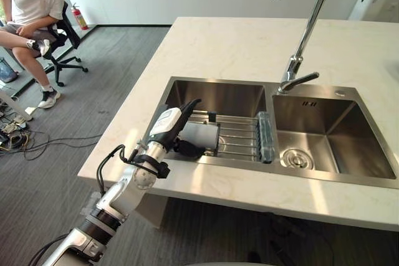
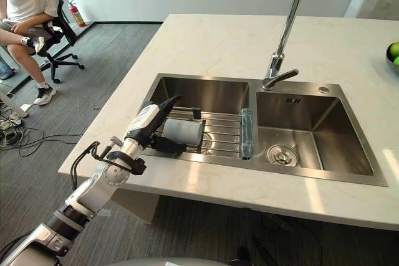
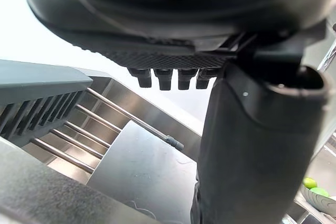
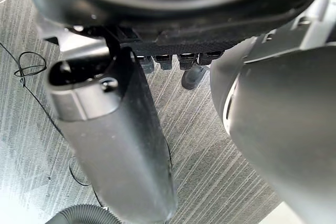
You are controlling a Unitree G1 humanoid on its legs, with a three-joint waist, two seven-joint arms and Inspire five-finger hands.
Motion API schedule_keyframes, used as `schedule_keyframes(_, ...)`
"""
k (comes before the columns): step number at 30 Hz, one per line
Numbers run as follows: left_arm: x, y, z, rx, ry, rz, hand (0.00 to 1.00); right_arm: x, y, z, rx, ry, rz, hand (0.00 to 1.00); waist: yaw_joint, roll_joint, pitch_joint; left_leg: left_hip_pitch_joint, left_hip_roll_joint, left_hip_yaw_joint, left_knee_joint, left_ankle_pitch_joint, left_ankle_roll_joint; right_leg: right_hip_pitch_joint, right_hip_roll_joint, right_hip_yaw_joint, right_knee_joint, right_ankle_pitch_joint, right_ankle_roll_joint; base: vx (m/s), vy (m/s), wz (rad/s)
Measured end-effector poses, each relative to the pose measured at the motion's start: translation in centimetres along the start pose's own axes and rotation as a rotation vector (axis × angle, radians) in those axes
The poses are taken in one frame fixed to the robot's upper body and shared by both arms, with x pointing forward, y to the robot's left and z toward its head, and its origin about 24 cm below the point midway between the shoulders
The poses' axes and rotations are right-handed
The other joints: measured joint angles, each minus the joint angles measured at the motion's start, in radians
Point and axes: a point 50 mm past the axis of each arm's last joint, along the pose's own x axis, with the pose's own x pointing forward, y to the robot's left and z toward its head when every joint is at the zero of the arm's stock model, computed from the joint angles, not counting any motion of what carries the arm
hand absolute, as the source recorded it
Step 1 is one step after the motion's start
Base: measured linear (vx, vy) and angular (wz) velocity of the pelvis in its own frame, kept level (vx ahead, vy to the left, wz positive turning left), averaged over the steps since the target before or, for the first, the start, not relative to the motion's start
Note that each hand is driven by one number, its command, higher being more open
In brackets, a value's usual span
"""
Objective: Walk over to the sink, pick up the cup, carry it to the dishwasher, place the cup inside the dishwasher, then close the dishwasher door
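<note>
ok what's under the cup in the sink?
A wire rack across the left basin; the cup lies on its side on it. Steel basin bottom shows through the bars beside it; directly beneath the cup is hidden.

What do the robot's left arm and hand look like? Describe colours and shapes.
The left arm is silver-grey, built of rounded segments with black rings at the joints. The left hand is dark with slim fingers and carries a white cover on its upper side.

A rack (image 1: 240, 135) bars the left basin (image 1: 215, 98); the faucet (image 1: 308, 29) arches above; right basin (image 1: 352, 144) open.
</note>
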Motion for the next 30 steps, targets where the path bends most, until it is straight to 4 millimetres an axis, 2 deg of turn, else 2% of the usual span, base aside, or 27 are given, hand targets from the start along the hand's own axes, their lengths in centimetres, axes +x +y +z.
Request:
schedule_keyframes(10,1.0,0.7,-0.6,0.054,0.028,-0.052,1.0,-0.1,-0.5,0.3,-0.011,-0.007,-0.003,1.0,-0.007,0.013,0.006,0.004,0.0,0.005,0.001,0.0,0.0,0.0,0.0,0.005,-0.001,0.0,0.001,0.0,-0.001,0.0)
schedule_keyframes(19,2.5,2.1,-0.7,0.176,0.019,-0.245,1.0,-0.2,-0.5,0.9,0.008,-0.029,0.021,1.0,-0.029,0.033,0.016,0.017,-0.001,0.023,-0.004,-0.003,-0.001,-0.001,0.0,0.019,-0.001,0.002,0.003,-0.01,-0.006,-0.04)
schedule_keyframes(23,3.1,2.3,-0.5,0.213,0.006,-0.317,1.0,-0.2,-0.6,1.2,0.01,-0.033,0.021,1.0,-0.031,0.04,0.017,0.02,-0.001,0.026,-0.006,-0.003,-0.001,-0.001,0.0,0.022,-0.001,0.002,0.003,-0.01,-0.004,-0.02)
schedule_keyframes(30,3.4,2.3,-1.1,0.228,0.042,-0.432,1.0,-0.2,-0.6,1.4,0.008,-0.041,0.024,1.0,-0.046,0.05,0.024,0.021,-0.002,0.031,-0.008,-0.003,-0.002,-0.002,0.001,0.026,-0.001,0.002,0.004,0.0,0.0,0.0)
